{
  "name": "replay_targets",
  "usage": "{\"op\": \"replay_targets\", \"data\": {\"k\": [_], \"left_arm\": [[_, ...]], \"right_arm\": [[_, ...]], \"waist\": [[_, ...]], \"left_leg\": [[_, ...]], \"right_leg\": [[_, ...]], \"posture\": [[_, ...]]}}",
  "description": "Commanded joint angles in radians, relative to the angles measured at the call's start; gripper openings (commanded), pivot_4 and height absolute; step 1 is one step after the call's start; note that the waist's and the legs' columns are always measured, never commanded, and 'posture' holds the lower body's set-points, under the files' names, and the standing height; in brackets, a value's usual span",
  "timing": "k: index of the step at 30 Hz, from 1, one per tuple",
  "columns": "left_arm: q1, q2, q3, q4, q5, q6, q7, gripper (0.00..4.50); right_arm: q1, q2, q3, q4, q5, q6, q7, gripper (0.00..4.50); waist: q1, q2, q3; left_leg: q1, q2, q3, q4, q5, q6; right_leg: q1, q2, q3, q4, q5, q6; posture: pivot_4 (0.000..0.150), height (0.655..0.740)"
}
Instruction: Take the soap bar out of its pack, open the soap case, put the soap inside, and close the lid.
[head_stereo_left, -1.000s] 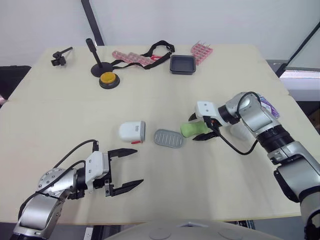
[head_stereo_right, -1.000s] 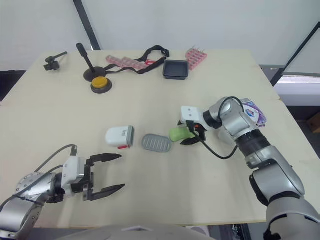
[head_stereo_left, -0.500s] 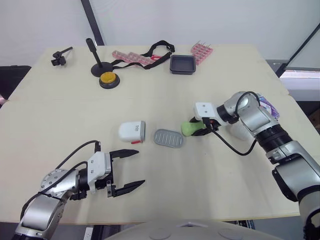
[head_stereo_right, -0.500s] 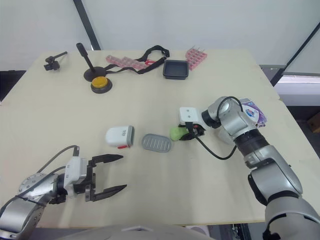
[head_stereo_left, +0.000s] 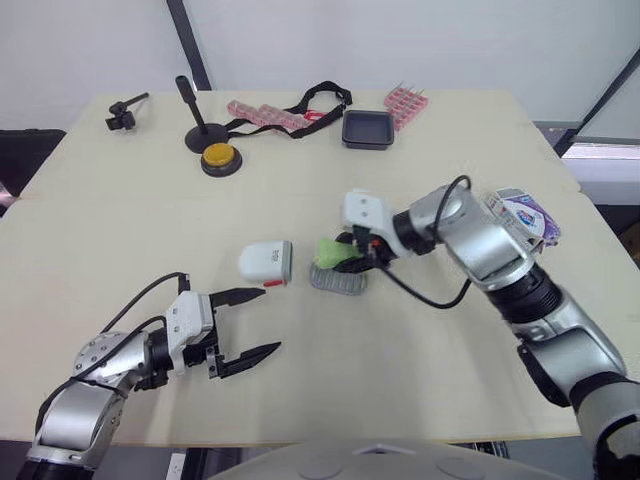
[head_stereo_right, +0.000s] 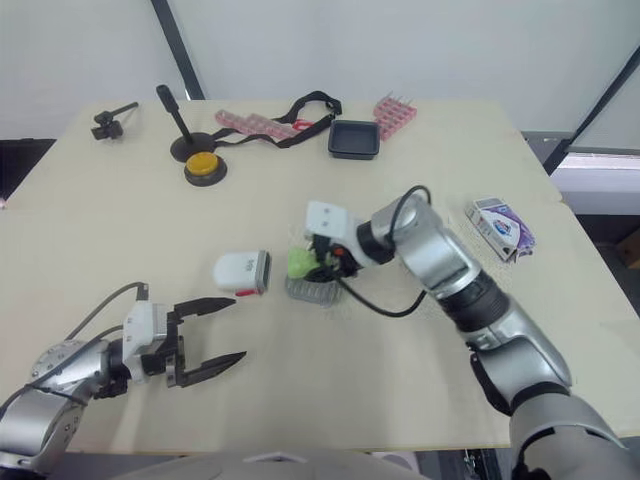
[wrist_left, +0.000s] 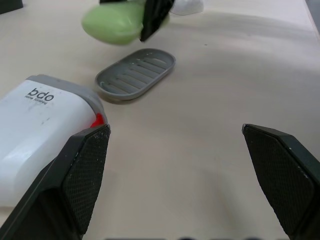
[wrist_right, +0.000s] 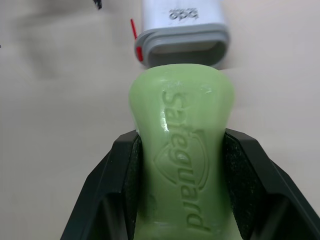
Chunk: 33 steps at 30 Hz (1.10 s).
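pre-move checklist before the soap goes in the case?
1. Soap out of pack: ok. The green soap bar is bare; the purple soap pack lies aside.
2. Grip: ok. The right gripper clamps the bar on both sides.
3. Case open: ok. The white soap case with grey rim lies on its side, mouth open.
4. Alignment: ok. The mouth faces the bar.
5. Grey ribbed oval tray: cannot tell whether it goes in first.
6. Left gripper: ok. Open, not touching the case.
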Motion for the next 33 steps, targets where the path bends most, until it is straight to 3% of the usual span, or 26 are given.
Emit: {"op": "replay_targets", "data": {"k": [1,24,25,30,33], "left_arm": [[-0.003,0.011,0.018,-0.017,-0.012,-0.014,-0.003,4.5],[-0.002,0.0,0.005,-0.04,-0.001,-0.012,0.033,4.5],[-0.003,0.0,0.003,-0.04,0.0,-0.012,0.035,4.5],[-0.003,-0.001,-0.006,-0.045,0.001,-0.009,0.042,4.5],[-0.003,-0.001,-0.01,-0.051,0.0,-0.005,0.044,4.5]], "right_arm": [[-0.004,-0.013,0.024,-0.058,-0.007,0.056,-0.06,1.84],[-0.036,0.02,0.075,0.004,0.066,0.12,-0.169,1.84],[-0.037,0.02,0.076,0.006,0.068,0.119,-0.17,2.85],[-0.046,0.008,0.077,0.009,0.077,0.095,-0.166,4.47],[-0.051,-0.002,0.06,-0.004,0.085,0.088,-0.168,4.47]], "waist": [[0.0,0.0,0.0],[-0.005,0.0,0.0],[-0.005,0.0,0.0],[-0.005,0.0,0.0],[-0.005,0.0,0.0]], "left_leg": [[0.0,0.0,0.0,0.0,0.0,-0.001],[0.001,0.0,0.0,-0.004,0.002,-0.004],[0.001,0.0,0.0,-0.004,0.002,-0.004],[0.001,0.001,0.0,-0.004,0.002,-0.004],[0.001,0.0,0.0,-0.004,0.002,-0.004]], "right_leg": [[0.0,0.0,0.0,0.0,0.0,0.0],[0.0,0.001,0.0,0.0,0.0,0.001],[0.0,0.001,0.0,0.0,0.0,0.001],[0.001,0.001,0.001,0.0,0.0,0.001],[0.001,0.001,0.001,0.0,0.0,0.001]], "posture": [[0.15,0.7291],[0.15,0.7291],[0.15,0.7291],[0.15,0.7291],[0.15,0.7291]]}}
